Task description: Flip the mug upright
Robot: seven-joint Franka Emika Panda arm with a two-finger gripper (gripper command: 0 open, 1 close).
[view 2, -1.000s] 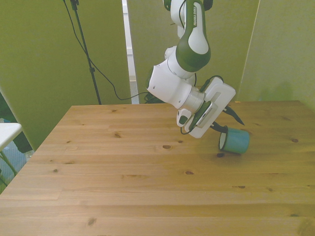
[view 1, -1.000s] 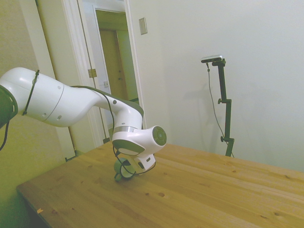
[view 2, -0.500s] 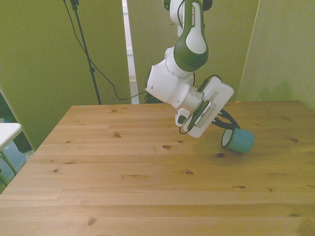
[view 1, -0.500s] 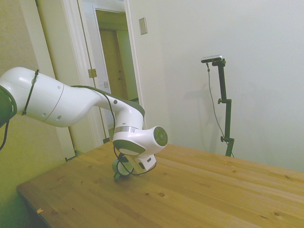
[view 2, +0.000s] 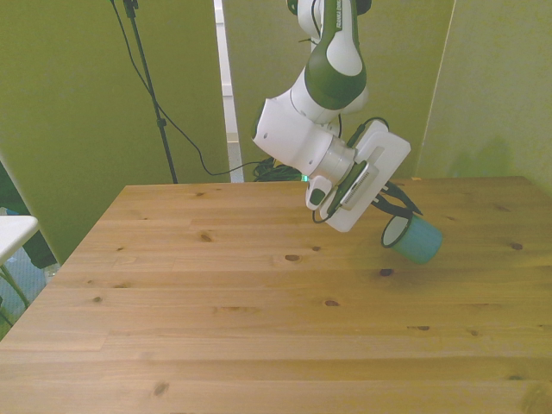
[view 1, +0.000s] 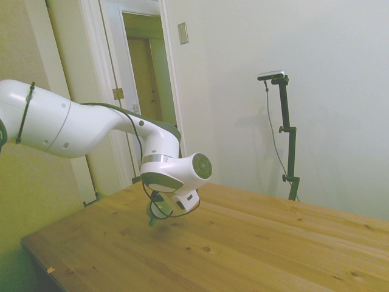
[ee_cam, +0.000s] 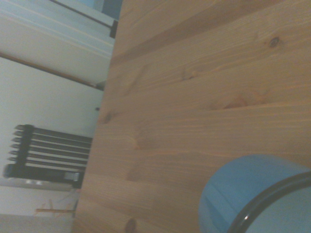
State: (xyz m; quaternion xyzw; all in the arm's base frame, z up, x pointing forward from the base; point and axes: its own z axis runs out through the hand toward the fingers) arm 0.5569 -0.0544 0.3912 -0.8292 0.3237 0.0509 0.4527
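Observation:
The teal mug (view 2: 414,240) hangs tilted a little above the wooden table (view 2: 216,310), toward the front view's right. Its dark-rimmed opening faces up toward the white hand. My gripper (view 2: 396,223) is shut on the mug at its rim, with dark fingers (view 2: 390,200) reaching down from the hand. From the side, the hand covers most of the mug (view 1: 152,212) (view 1: 154,214), leaving only a greenish sliver below my gripper. The wrist view has the mug's blue wall and dark rim (ee_cam: 252,194) close by, over bare wood.
The table's edge on the front view's right lies not far beyond the mug. A doorway (view 1: 143,79) and a wall stand behind the arm in the side view. Past the table edge in the wrist view there is a dark radiator-like object (ee_cam: 46,155).
The gripper has risen with the mug. The mug rested on its side on the table one second ago and now hangs tilted above it, its base swung lower.

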